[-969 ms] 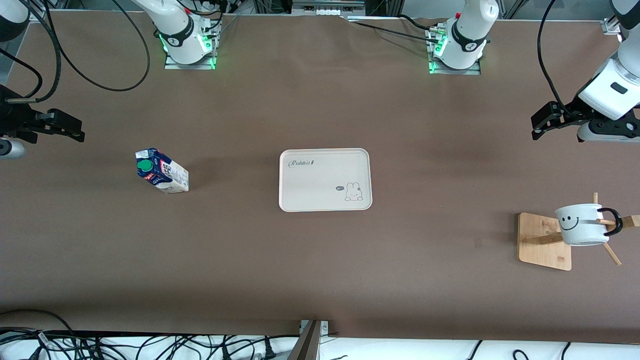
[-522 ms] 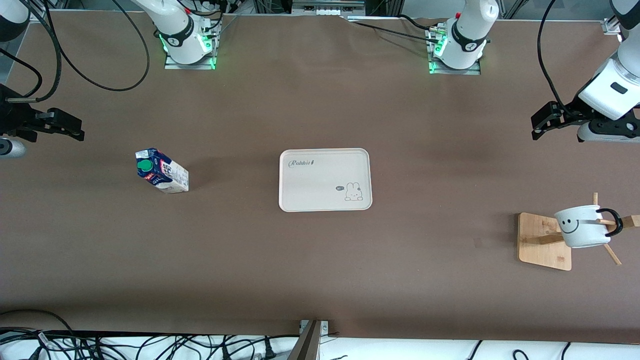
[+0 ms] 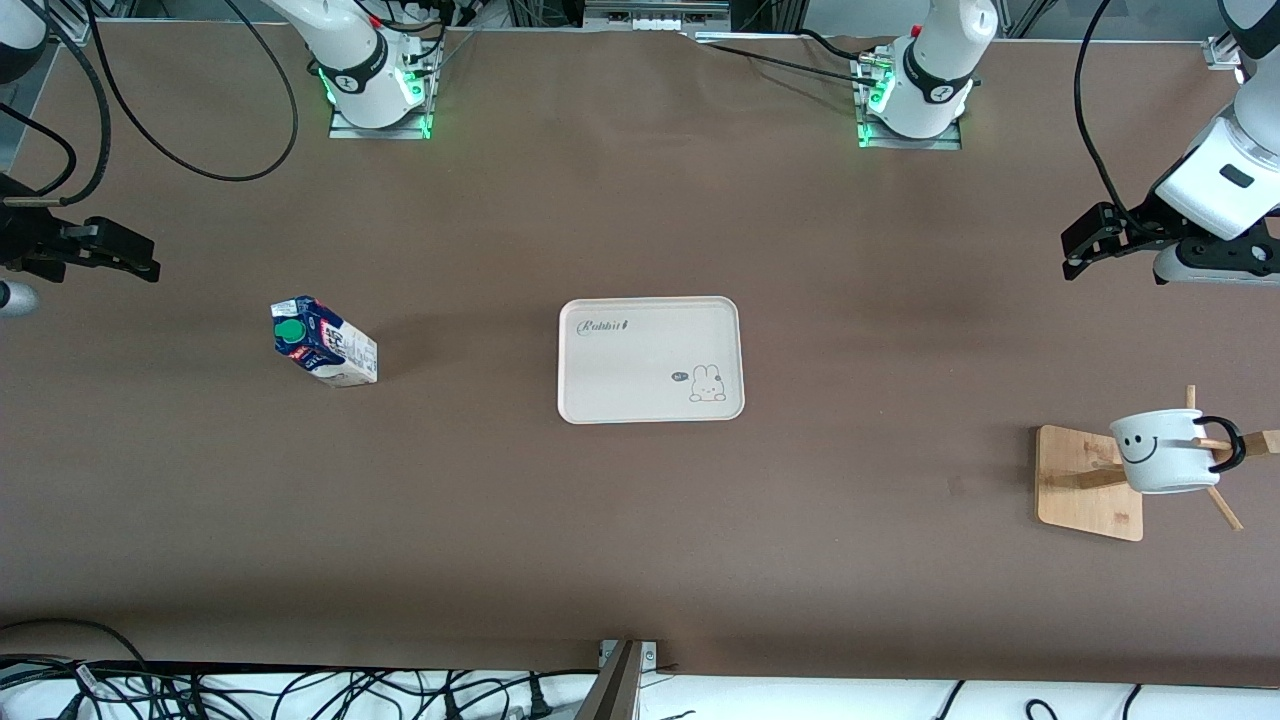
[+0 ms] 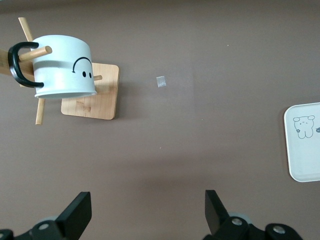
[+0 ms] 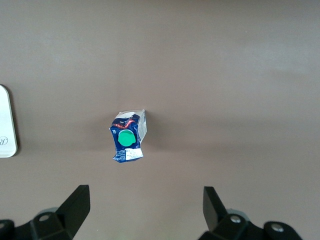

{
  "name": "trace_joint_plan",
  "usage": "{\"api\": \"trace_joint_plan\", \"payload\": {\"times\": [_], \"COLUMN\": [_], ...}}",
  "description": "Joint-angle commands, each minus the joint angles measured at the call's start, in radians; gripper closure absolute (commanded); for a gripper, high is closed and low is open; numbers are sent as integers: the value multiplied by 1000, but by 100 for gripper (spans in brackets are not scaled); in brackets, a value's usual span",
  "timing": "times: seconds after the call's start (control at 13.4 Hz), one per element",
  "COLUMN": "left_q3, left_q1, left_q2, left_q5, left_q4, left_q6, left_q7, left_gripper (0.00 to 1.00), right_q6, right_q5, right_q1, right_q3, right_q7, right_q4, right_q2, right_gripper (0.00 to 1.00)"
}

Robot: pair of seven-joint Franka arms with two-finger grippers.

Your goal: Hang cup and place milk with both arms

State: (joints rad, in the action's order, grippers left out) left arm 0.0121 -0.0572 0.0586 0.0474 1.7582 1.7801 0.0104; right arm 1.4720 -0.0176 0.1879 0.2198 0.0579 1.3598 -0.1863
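1. Cup [image 3: 1162,453] — white, with a black smiley face — hangs by its black handle on a peg of the wooden rack [image 3: 1088,483], at the left arm's end of the tabletop [image 3: 640,520].
2. Milk [image 3: 322,341] stands upright toward the right arm's end, well apart from the white tray [image 3: 650,359] at the centre.
3. Left gripper [image 4: 147,210] hovers near the rack, jaws wide, empty.
4. Right gripper [image 5: 145,210] hovers near the milk — jaws wide, empty.
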Motion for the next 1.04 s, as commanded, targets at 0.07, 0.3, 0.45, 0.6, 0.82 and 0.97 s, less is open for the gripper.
{"api": "trace_joint_plan", "payload": {"times": [0.07,0.3,0.45,0.6,0.82,0.97], "left_q3": [3,3,3,3,3,3], "left_q1": [-7,-7,-7,-7,-7,-7], "left_q2": [-3,-3,-5,-5,-8,-8], "left_q5": [-14,-15,-14,-14,-14,-14], "left_q4": [-19,-19,-19,-19,-20,-20], "left_q6": [-22,-22,-22,-22,-22,-22], "left_q7": [-1,0,0,0,0,0], "left_gripper": [0,0,0,0,0,0], "right_q6": [-13,-24,-22,-21,-24,-24], "right_q5": [-2,4,28,30,27,25], "right_q1": [-11,-37,-96,-97,-87,-85], "right_q3": [9,0,-42,-48,-48,-50], "right_q7": [0,3,6,7,7,6], "right_q4": [2,2,2,2,2,2], "right_q2": [8,11,13,13,10,10], "right_gripper": [0,0,0,0,0,0]}}
